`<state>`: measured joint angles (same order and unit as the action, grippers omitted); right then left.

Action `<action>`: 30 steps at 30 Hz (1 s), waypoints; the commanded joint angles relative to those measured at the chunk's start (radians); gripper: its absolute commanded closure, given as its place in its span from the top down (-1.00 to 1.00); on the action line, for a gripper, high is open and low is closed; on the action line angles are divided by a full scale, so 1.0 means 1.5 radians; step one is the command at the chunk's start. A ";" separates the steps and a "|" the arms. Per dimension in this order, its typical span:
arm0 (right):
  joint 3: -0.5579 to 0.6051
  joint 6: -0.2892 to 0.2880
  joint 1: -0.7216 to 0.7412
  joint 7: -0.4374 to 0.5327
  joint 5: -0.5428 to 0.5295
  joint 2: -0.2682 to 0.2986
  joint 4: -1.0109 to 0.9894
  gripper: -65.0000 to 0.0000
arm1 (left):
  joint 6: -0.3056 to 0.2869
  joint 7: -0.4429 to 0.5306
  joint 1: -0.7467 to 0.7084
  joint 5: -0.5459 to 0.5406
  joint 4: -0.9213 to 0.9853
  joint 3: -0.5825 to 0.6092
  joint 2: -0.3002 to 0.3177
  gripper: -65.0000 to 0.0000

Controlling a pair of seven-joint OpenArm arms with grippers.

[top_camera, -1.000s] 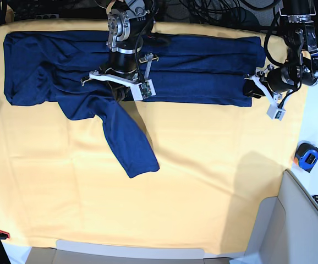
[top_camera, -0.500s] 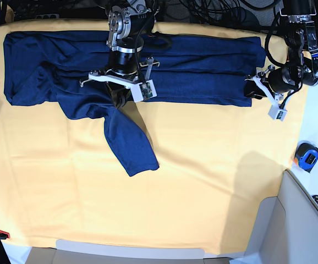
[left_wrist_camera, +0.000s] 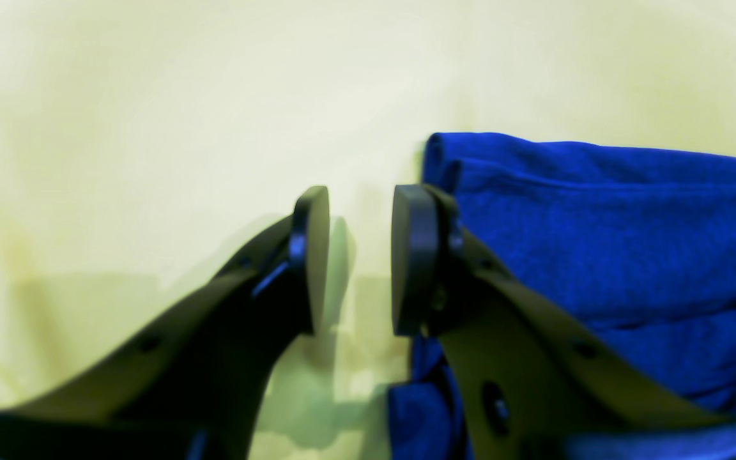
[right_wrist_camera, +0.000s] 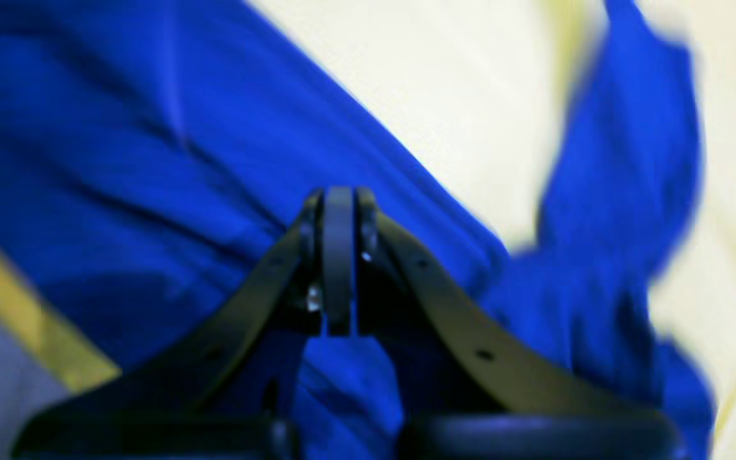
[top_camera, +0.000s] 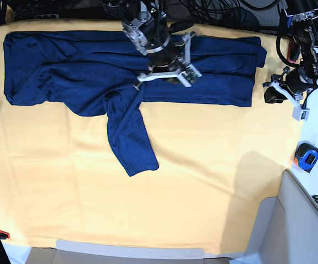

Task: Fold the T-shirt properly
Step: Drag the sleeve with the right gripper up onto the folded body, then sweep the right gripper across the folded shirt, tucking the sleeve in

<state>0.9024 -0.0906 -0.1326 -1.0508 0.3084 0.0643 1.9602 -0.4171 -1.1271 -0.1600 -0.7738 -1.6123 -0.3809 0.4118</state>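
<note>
- T-shirt [top_camera: 203,82]: laid flat across the far half of the yellow cloth [top_camera: 214,181], body folded into a long band; one sleeve [top_camera: 129,137] hangs off the band's near edge towards the table centre.
- Left gripper [left_wrist_camera: 360,259]: jaws stand partly apart, nothing between them; only cloth is seen in the gap. It sits just beside the shirt's end edge [left_wrist_camera: 444,160], w/ one finger against or over the fabric; contact cannot be confirmed.
- Right gripper [right_wrist_camera: 338,259]: jaws pressed together. Shirt fabric lies beneath and around it; whether a pinch of fabric is caught cannot be told, view blurred. In base view it is above the band's middle, near the sleeve root.
- Handling, judged: soft knit, light, limp; no stiffness, so it is expected to sag and drag when lifted by one pt. Not fragile; little slip on the cloth likely.
- Hold pts, judged: sleeve best taken near the cuff [top_camera: 142,168] and laid onto the band; band ends best pinched at corners, through all layers, both arms together.
</note>
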 commanded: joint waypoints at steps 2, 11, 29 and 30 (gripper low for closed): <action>0.055 -0.046 0.024 0.013 -0.020 0.018 0.013 -1.00 | -0.001 0.009 0.006 -0.010 -0.011 -0.008 0.010 -0.48; 0.053 -0.060 0.065 0.014 -0.037 0.019 -0.021 -1.00 | -0.001 0.009 0.006 -0.009 -0.010 -0.001 0.003 -0.48; -0.523 0.032 0.154 0.087 -0.214 -0.096 -0.117 -0.11 | -0.001 0.008 0.005 -0.009 0.014 0.000 0.001 -0.48; -0.557 0.024 0.168 0.087 -0.252 -0.096 -0.140 -0.11 | -0.001 0.009 0.005 -0.009 0.020 0.000 0.001 -0.48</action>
<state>0.0643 -0.0463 0.0998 -0.9379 -0.0608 -0.0761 1.7355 -0.4156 -1.1267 -0.1608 -0.7773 -1.5696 -0.3767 0.3946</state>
